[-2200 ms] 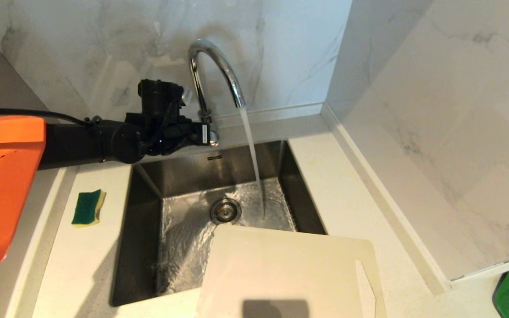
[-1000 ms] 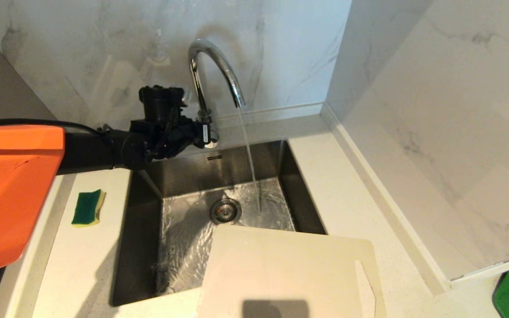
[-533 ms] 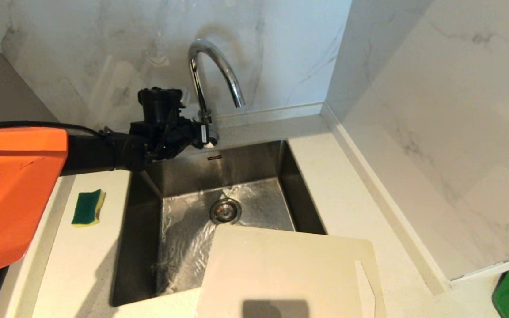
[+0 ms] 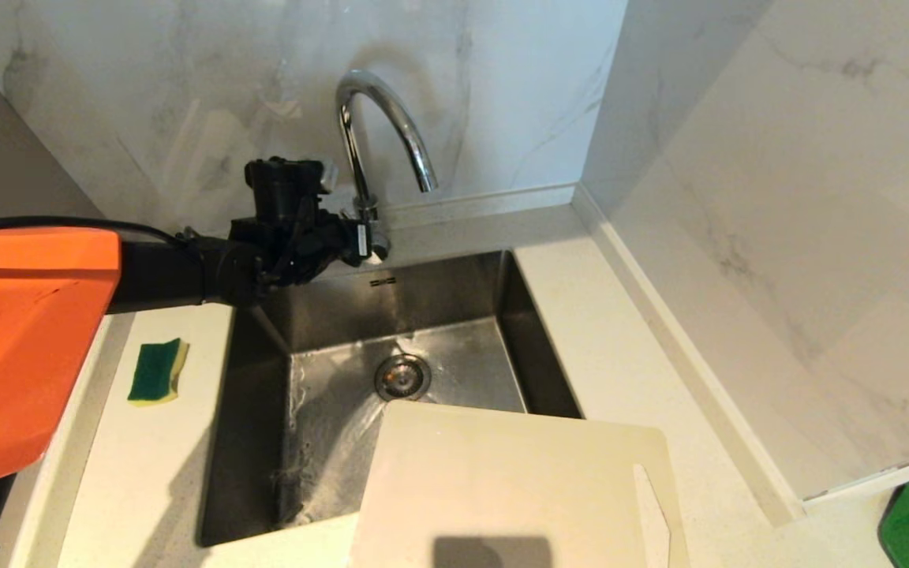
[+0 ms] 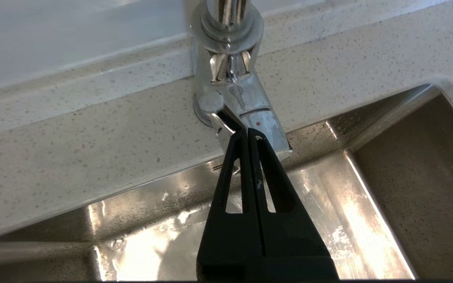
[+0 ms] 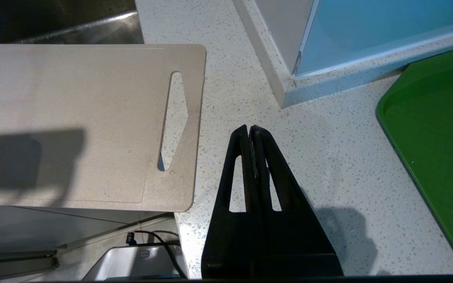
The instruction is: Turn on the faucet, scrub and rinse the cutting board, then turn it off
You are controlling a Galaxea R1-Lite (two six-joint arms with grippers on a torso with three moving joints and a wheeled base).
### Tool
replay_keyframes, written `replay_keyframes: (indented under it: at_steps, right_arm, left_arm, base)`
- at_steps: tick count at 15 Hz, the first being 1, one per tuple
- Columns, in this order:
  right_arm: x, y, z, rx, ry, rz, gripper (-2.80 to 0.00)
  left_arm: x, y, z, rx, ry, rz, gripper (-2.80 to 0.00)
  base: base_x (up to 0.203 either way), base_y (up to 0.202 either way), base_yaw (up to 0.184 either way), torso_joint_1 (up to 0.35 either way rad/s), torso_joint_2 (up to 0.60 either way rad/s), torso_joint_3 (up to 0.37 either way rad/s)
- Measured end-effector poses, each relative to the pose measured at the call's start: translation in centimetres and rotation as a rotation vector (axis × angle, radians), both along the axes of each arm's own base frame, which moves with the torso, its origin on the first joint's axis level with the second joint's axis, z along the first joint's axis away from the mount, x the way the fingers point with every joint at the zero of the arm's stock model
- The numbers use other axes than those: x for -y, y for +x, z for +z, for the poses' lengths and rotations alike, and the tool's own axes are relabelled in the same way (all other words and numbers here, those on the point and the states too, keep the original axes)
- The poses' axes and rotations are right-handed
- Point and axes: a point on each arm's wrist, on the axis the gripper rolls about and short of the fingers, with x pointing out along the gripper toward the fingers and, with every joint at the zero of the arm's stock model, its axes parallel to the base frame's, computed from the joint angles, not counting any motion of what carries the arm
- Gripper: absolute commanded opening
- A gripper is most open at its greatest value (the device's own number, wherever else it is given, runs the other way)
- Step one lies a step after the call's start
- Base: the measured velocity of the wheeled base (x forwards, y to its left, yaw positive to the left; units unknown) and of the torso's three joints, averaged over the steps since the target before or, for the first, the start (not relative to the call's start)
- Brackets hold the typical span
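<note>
Now the left gripper [image 5: 248, 131] is seen clenched, empty, its tips pressed against the small lever at the base of the chrome faucet [image 4: 379, 118] behind the sink [image 4: 518, 331]; no water is seen at the spout. The cutting board [image 4: 502, 481] is laid flat across the sink's near right corner. Beside it, the right gripper [image 6: 250, 129] is held clenched and empty over the countertop [image 6: 321, 149].

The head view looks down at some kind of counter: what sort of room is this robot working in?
Most likely a kitchen. A steel sink is set into a pale speckled countertop below marble-look wall panels, with a chrome gooseneck faucet behind it. A cutting board and a green-and-yellow sponge lie beside the basin.
</note>
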Motion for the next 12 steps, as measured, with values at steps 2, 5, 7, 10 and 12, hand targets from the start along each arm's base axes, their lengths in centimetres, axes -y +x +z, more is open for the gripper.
replay_keyframes:
  at_steps: [2, 5, 7, 10, 12]
  right_arm:
    - [0.0, 0.0, 0.0, 0.0, 0.0, 0.0, -2.8]
    - [0.0, 0.0, 0.0, 0.0, 0.0, 0.0, -2.8]
    - [0.0, 0.0, 0.0, 0.0, 0.0, 0.0, -2.8]
    - [0.0, 0.0, 0.0, 0.0, 0.0, 0.0, -2.8]
    - [0.0, 0.0, 0.0, 0.0, 0.0, 0.0, -2.8]
  left_arm:
    - [-0.4, -1.0, 1.0, -0.024, 0.009, 0.001, -2.8]
    - [-0.7, -4.0, 2.9, -0.094, 0.027, -0.015, -2.8]
    - [-1.4, -6.5, 4.6, -0.105, 0.029, -0.022, -2.8]
    - [-3.0, -11.0, 7.4, -0.111, 0.03, -0.028, -2.8]
    - [-4.7, -13.8, 9.1, -0.121, 0.031, -0.016, -2.8]
  base:
    - [0.0, 0.0, 0.0, 0.0, 0.0, 0.0]
    - [0.0, 0.0, 0.0, 0.0, 0.0, 0.0]
    - [0.0, 0.0, 0.0, 0.0, 0.0, 0.0]
    - [0.0, 0.0, 0.0, 0.0, 0.0, 0.0]
    - [0.0, 0.0, 0.0, 0.0, 0.0, 0.0]
